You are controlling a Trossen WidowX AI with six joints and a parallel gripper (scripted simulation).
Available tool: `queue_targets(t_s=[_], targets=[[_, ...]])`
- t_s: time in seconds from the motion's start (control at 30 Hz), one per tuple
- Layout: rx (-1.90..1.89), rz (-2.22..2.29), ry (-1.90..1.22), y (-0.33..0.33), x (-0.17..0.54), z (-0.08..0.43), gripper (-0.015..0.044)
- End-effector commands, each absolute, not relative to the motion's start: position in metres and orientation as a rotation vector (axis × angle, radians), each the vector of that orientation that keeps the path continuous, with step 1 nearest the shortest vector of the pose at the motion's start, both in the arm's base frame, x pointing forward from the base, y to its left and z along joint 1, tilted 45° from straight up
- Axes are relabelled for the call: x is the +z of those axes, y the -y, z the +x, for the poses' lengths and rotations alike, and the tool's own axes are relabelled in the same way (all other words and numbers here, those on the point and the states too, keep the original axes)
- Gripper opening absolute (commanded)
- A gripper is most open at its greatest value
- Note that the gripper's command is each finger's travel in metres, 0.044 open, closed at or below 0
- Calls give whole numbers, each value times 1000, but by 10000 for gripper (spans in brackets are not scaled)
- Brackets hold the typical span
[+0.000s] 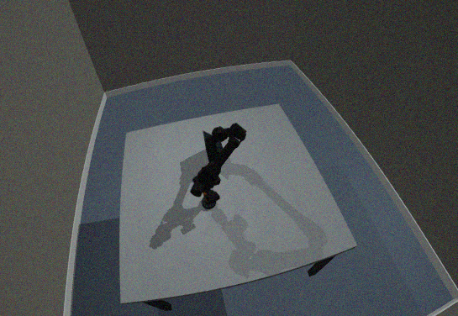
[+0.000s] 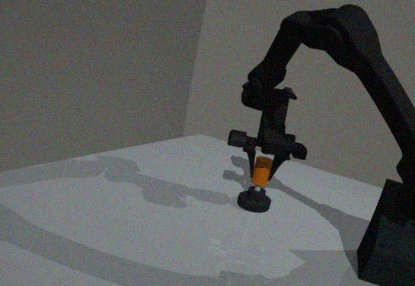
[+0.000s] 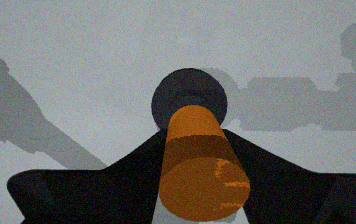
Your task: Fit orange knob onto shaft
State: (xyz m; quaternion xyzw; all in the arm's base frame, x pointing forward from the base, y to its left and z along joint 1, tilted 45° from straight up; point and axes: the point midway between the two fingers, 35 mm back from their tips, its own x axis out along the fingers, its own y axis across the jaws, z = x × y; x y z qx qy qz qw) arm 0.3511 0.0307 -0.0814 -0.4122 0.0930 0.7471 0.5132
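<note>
On the desk (image 1: 153, 168) (image 2: 93, 228) (image 3: 75, 30), the round pedestal (image 1: 208, 204) (image 2: 253, 201) (image 3: 175, 85) is sitting beneath the end effector (image 1: 204, 194) (image 2: 261, 176) (image 3: 197, 145), which is pinching the orange knob (image 1: 205, 195) (image 2: 262, 173) (image 3: 197, 122). The knob is leaning slightly, its lower end hovering just above or touching the silver shaft (image 2: 257, 188); straightening, then pushing down, is probably coming. The flat sides' alignment is staying hidden.

Orange cyl. knob (image 2: 262, 171) (image 3: 202, 165), slightly tilted, above silver shaft (image 2: 257, 188) on dark rd. pedestal (image 1: 208, 204) (image 2: 253, 201) (image 3: 187, 85).

Underside of orange knob (image 2: 262, 171) (image 3: 202, 165) hidden, apparently.
</note>
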Motion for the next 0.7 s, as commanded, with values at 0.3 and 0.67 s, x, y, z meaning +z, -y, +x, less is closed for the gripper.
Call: queue_targets(t_s=[0.3, 0.67], targets=[[1800, -1010, -201, -33, -83, 351, 0], [1800, -1010, -201, -30, -80, 352, 0]])
